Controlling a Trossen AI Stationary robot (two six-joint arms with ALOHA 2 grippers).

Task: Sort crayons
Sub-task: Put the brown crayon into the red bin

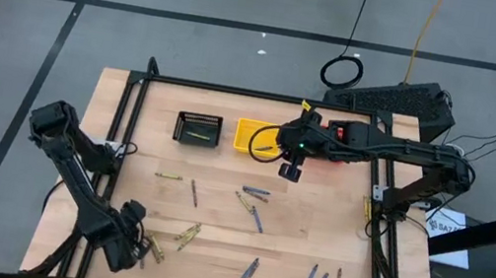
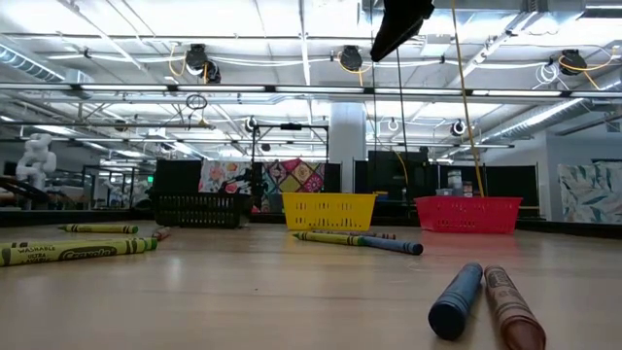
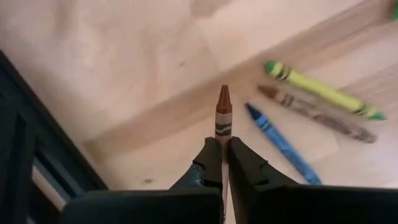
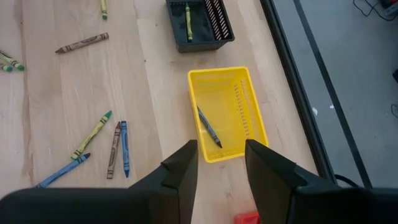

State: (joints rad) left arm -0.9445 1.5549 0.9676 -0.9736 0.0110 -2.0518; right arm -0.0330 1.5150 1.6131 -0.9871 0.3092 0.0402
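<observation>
My left gripper hangs over the table's near left corner, shut on a brownish-red crayon. Under it on the wood lie an olive-yellow crayon, a brown one and a blue one. My right gripper stands open, high over the near end of the yellow basket, where a blue crayon lies. The black basket holds an olive-yellow crayon. Several more crayons lie flat over the table. My left gripper pinches the brownish-red crayon's wrapped shaft between its two fingertips, which come from above, pointing down. The crayon runs through the gap between the fingers, its pointed end jutting out past them. It appears lifted clear of the table.
The black, yellow and red baskets stand in a row at the table's far side, the red one partly under my right arm. A black frame rail runs along the table's edge close to my left gripper.
</observation>
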